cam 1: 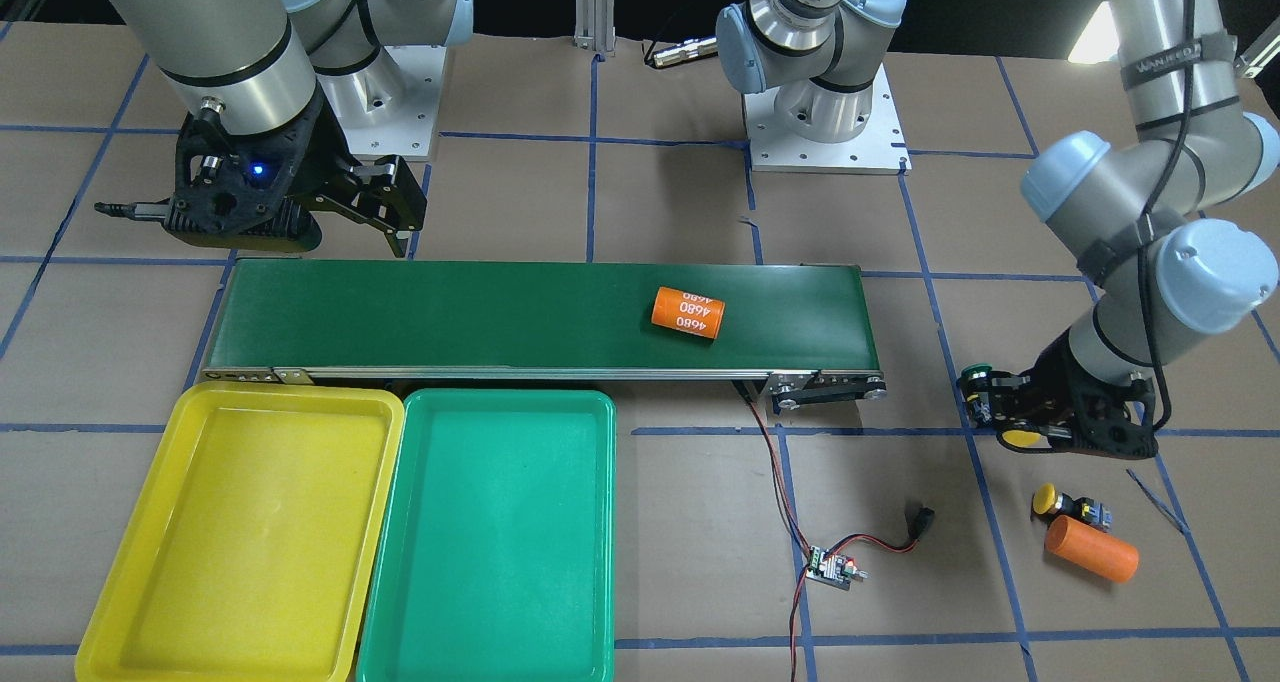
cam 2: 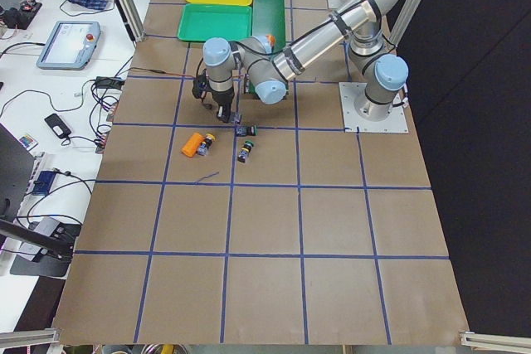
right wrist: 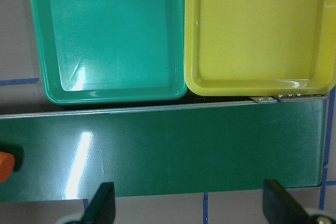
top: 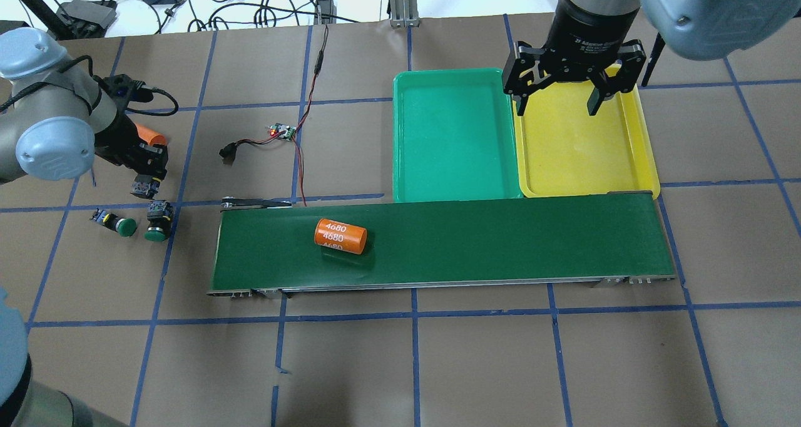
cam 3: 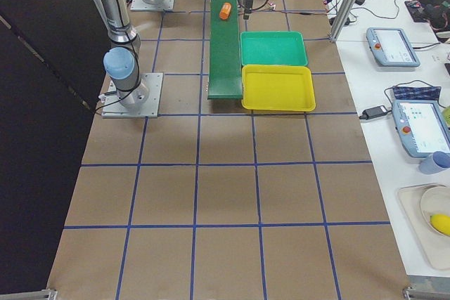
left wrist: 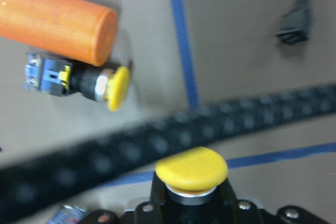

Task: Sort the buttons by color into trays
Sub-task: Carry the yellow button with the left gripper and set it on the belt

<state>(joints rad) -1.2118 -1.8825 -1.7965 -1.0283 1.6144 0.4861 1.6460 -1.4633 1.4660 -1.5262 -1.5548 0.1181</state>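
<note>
My left gripper (cam 1: 1010,414) is low over the table, past the conveyor's end, shut on a yellow-capped button (left wrist: 191,169). A second yellow button (cam 1: 1050,503) lies on its side against an orange cylinder (cam 1: 1091,549). Two green-capped buttons (top: 125,226) (top: 156,225) rest on the table close by. My right gripper (top: 560,101) hangs open and empty above the conveyor belt, with the yellow tray (top: 582,151) and the green tray (top: 454,139) beside it. Both trays hold nothing.
A long dark green conveyor belt (cam 1: 450,312) runs along the trays and carries an orange cylinder marked 4680 (cam 1: 688,312). A small circuit board (cam 1: 832,567) with red and black wires lies on the table near the conveyor's end.
</note>
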